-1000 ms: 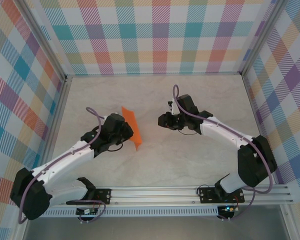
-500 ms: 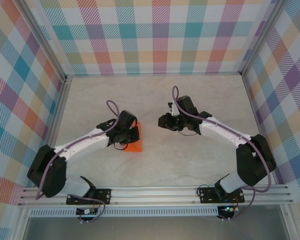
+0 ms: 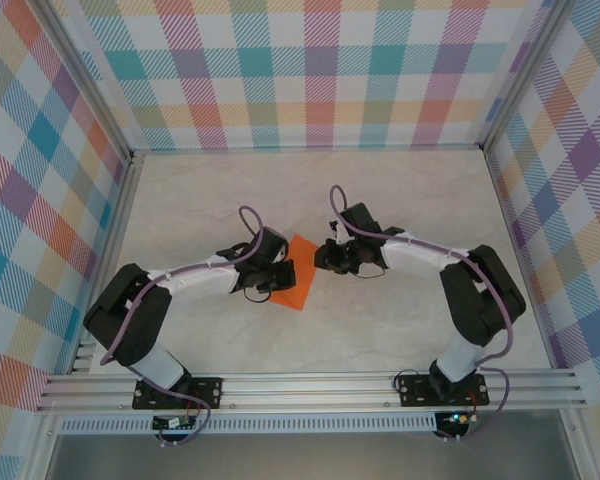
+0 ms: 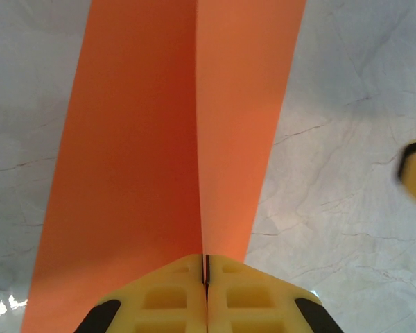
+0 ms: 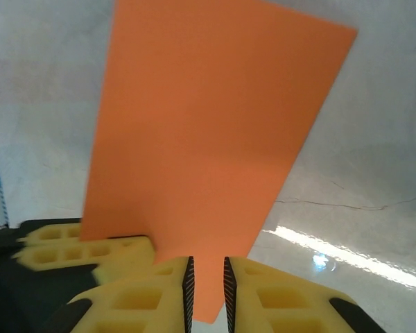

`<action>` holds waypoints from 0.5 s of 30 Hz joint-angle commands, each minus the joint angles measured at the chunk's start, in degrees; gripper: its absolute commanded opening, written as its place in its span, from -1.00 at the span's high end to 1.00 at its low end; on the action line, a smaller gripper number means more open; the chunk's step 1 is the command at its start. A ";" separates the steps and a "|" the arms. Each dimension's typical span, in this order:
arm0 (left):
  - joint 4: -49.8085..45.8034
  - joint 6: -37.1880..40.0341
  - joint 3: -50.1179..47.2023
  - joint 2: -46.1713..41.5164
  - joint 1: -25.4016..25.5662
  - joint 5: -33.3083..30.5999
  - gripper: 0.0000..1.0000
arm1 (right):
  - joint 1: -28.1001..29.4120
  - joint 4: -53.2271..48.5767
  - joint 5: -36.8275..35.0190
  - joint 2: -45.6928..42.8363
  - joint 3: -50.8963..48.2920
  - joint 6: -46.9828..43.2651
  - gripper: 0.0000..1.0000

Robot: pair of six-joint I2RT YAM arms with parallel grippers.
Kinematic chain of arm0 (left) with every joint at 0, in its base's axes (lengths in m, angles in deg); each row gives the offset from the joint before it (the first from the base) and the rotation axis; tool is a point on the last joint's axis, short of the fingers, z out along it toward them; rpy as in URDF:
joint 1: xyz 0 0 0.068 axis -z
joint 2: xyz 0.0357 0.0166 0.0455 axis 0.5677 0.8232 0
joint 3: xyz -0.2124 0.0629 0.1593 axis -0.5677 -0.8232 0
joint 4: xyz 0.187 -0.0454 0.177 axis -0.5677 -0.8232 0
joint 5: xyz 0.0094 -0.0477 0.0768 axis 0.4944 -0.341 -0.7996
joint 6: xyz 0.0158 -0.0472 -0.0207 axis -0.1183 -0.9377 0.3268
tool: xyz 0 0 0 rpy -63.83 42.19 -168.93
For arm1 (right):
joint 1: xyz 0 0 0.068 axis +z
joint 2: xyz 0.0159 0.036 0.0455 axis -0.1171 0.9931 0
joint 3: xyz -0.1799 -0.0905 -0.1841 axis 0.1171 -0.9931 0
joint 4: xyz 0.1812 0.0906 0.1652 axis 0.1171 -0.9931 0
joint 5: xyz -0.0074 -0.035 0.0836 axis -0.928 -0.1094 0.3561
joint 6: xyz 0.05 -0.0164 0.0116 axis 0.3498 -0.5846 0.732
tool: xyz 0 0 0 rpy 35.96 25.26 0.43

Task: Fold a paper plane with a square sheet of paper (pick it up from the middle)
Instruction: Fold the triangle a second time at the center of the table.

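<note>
Now your left gripper (image 4: 205, 270) pinches the creased square sheet of paper (image 4: 145, 139); your right gripper (image 5: 206, 277) stands narrowly parted, the paper beyond its fingertips.

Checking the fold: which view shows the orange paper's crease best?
Left wrist: the crease runs straight up from the shut left hand. Right wrist shows the paper as one flat face; top external shows a small orange patch.

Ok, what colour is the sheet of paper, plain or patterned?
Plain bright orange, no print; the right wrist view shows the sheet of paper best.
</note>
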 commanded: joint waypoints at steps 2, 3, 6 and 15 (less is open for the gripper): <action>1.10 -1.96 -0.95 1.54 0.08 -0.96 0.88 | 1.94 1.09 3.17 5.19 3.59 1.36 0.61; 1.15 -2.05 -1.02 1.66 0.08 -0.95 0.88 | 2.10 1.28 3.56 6.08 4.06 1.33 0.62; 1.21 -2.36 -0.97 1.75 0.07 -1.16 0.87 | 2.22 0.96 3.72 8.94 5.95 1.45 0.64; -0.42 -3.33 -2.11 -1.41 0.08 -0.16 0.34 | 2.22 -1.20 2.08 14.34 7.98 1.32 0.65</action>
